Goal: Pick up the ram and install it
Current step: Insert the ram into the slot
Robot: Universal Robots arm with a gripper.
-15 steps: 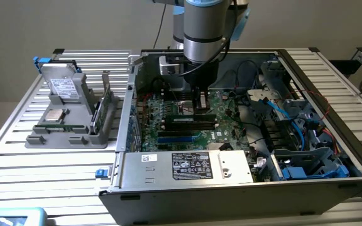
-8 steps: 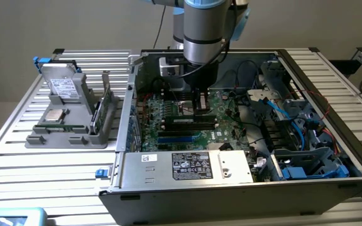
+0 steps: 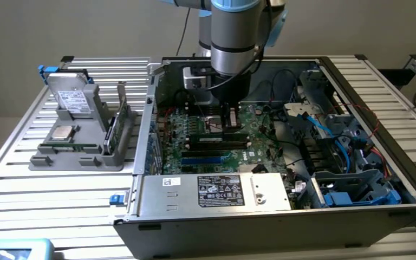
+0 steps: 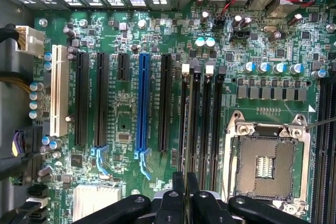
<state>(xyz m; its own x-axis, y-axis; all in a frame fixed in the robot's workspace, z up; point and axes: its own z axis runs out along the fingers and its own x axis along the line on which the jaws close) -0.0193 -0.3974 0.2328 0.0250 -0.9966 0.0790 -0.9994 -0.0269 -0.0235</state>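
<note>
Within the gripper (image 4: 185,184), the ram (image 4: 185,129) runs parallel to the slots (image 4: 202,129)

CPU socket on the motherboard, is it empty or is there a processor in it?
Empty: the CPU socket has its bare contact field exposed in the wrist view, with no chip or cooler covering it.

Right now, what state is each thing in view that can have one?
computer case: side open.
CPU socket: empty, no processor in it.
memory slots: empty.
blue expansion slot: empty.
gripper: inside the case, over the memory slots.
hard drive: propped upright in the gray holder, outside the case.
</note>
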